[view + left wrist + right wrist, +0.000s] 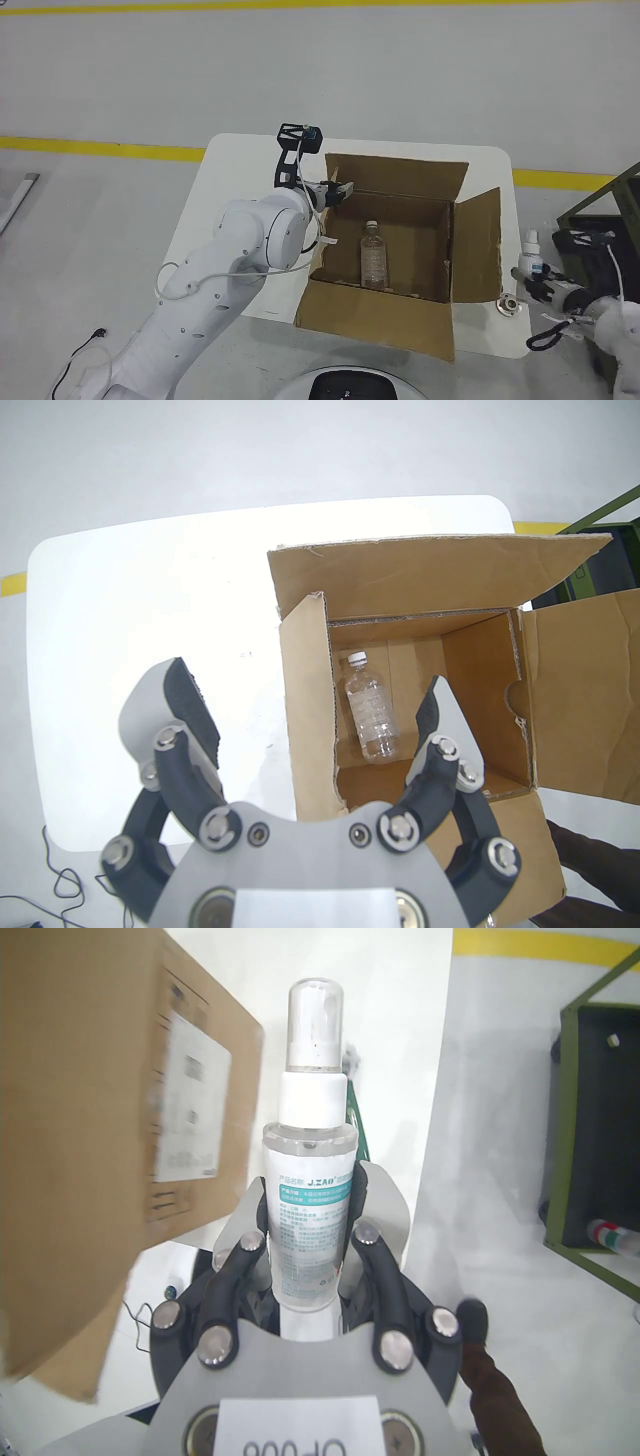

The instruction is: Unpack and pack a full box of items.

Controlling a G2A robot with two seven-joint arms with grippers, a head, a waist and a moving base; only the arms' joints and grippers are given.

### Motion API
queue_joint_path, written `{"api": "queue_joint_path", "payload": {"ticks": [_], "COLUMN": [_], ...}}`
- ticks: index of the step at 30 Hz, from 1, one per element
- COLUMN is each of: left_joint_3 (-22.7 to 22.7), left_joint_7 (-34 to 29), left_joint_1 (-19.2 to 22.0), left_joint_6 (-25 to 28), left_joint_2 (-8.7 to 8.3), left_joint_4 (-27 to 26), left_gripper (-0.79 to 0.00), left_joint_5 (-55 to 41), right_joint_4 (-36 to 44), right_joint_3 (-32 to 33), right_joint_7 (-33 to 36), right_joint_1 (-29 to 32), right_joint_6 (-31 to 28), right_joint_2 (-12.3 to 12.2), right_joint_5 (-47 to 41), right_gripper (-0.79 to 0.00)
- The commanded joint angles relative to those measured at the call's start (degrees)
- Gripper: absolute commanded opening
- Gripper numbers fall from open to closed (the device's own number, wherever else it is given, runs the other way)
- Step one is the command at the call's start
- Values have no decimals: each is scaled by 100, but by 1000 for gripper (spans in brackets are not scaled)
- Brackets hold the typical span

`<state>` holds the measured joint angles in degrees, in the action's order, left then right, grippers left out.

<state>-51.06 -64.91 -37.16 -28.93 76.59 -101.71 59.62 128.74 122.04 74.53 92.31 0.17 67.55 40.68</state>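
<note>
Left claw (307, 677): spread wide with nothing held; one finger is seen over the table (125, 600), the other over the mouth of the box (425, 570).

Box: brown cardboard, opened at the top with its flaps folded outward. It is stood on the table directly below and ahead of the left claw, whose spread straddles the near side wall.

Water bottle (372, 715): clear plastic with a white cap, laid flat on the floor of the box. It is placed below the left claw, close to the wall under that claw, with the cap pointed away from the wrist.

Right claw (310, 1198): closed around the spray bottle (310, 1153), with the pads pressed against both sides of the labelled body. It is held at the table's edge, outside the box, with a box flap close beside it.

Spray bottle: clear body, white collar and clear domed cap; the cap is pointed out past the fingertips.

Green crate (590, 1128): seen off the table, on the side of the right claw away from the box.
</note>
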Motion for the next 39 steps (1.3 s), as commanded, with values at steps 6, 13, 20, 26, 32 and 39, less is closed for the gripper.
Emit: {"api": "queue_joint_path", "payload": {"ticks": [6,13,20,26,32,39], "left_joint_3": [0,0,0,0,0,0], "left_joint_7": [0,0,0,0,0,0], "left_joint_1": [0,0,0,0,0,0], "left_joint_6": [0,0,0,0,0,0], "left_joint_2": [0,0,0,0,0,0], "left_joint_4": [0,0,0,0,0,0], "left_gripper": [0,0,0,0,0,0], "left_joint_5": [0,0,0,0,0,0], "right_joint_4": [590,590,535,235,-190,-474], "right_joint_3": [705,156,-972,-2220,-3391,-4005], "right_joint_7": [368,549,110,-274,-605,-883], "right_joint_1": [-185,-406,-417,-613,-972,-1223], "right_joint_6": [-154,-132,492,982,1492,1829], "right_joint_2": [-81,-194,-250,-301,-309,-279], "right_joint_5": [-1991,-2888,-2476,-1036,384,1055], "right_gripper": [-785,-785,-785,-785,-785,-785]}}
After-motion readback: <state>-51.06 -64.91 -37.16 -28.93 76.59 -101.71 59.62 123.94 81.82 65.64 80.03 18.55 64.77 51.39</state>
